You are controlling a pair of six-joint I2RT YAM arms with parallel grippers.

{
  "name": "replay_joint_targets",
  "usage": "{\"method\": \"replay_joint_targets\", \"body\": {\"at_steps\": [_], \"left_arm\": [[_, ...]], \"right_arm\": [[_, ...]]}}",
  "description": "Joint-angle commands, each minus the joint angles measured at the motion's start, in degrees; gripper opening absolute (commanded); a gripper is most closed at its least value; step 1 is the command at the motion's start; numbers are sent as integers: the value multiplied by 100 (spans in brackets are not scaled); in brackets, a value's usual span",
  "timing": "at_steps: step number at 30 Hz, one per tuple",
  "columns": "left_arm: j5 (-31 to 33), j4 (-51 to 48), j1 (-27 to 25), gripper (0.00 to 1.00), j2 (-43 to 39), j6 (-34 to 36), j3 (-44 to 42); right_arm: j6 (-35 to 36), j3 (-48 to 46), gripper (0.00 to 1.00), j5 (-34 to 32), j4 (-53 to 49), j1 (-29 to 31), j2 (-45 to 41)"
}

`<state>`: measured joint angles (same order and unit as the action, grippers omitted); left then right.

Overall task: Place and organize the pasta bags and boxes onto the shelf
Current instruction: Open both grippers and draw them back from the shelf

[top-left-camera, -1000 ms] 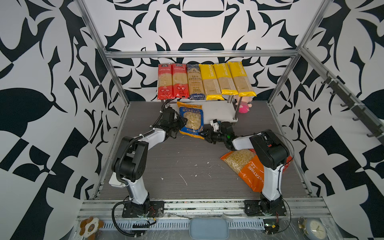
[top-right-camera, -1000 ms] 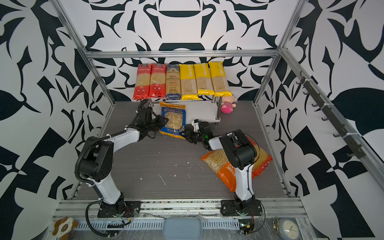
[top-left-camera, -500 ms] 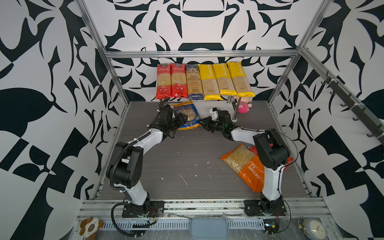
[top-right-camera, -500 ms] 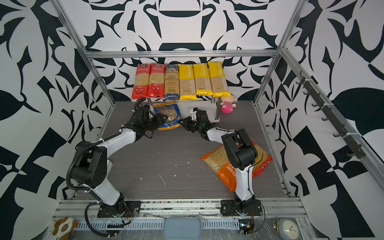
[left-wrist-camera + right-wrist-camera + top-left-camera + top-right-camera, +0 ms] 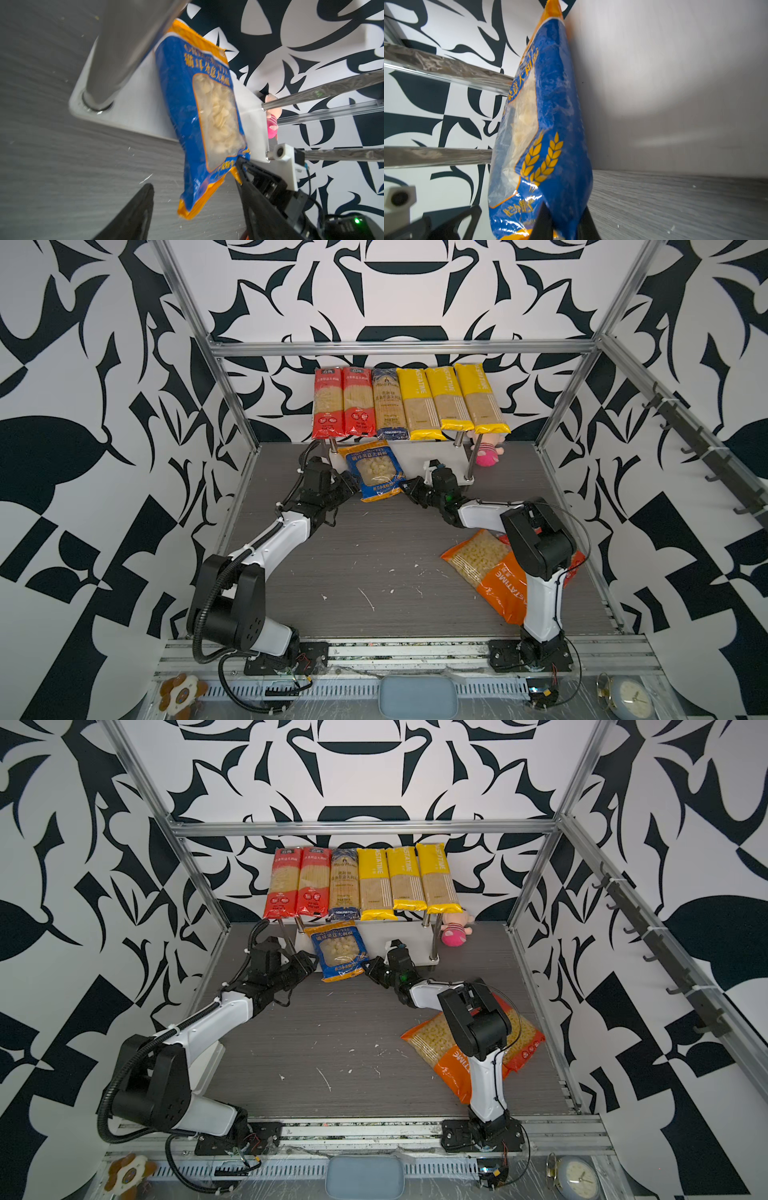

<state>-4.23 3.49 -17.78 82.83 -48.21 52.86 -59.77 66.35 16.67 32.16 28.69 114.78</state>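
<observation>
Over on the left, the left gripper [image 5: 348, 485] sits well above the grey table [image 5: 374, 564], just beside the left edge of the blue bag [image 5: 376, 470]. Its jaws stand apart. In the left wrist view one black finger [image 5: 135, 212] is clear of the pack, so it grips nothing.

Behind it the shelf [image 5: 419, 466] stands against the back wall. On its upper board six spaghetti packs lie side by side, touching: two red packs [image 5: 328, 402], then the dark blue pack [image 5: 388, 404], then three yellow packs [image 5: 446, 398]. Their near ends hang a little over the front edge.

The blue bag lies face up with its far end on the lower board, in the left half, below the red and dark blue packs. Its near end sticks out past the board's front edge, over the table. The right gripper [image 5: 409, 490] has that near end by its right corner: in the right wrist view its two fingertips [image 5: 543, 220] are pressed together on the bag's bottom seam.

Further right, a pink plush doll [image 5: 486, 448] lies just beside the shelf's right end. Nearer the front, on the right of the table, the orange bag [image 5: 484, 572] lies flat by the right arm's base. A red bag [image 5: 525, 1042] touches it on its right side, partly hidden by the arm. Both are well apart from the shelf.
</observation>
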Motion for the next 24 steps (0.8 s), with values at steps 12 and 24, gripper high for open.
{"method": "replay_joint_targets", "body": {"at_steps": [12, 24], "left_arm": [[861, -1361, 64, 73, -2341, 485, -1292], [871, -1469, 117, 74, -2782, 487, -1654]], "right_arm": [[-91, 596, 0, -1578, 948, 663, 285], [330, 1495, 0, 31, 343, 711, 1047]]}}
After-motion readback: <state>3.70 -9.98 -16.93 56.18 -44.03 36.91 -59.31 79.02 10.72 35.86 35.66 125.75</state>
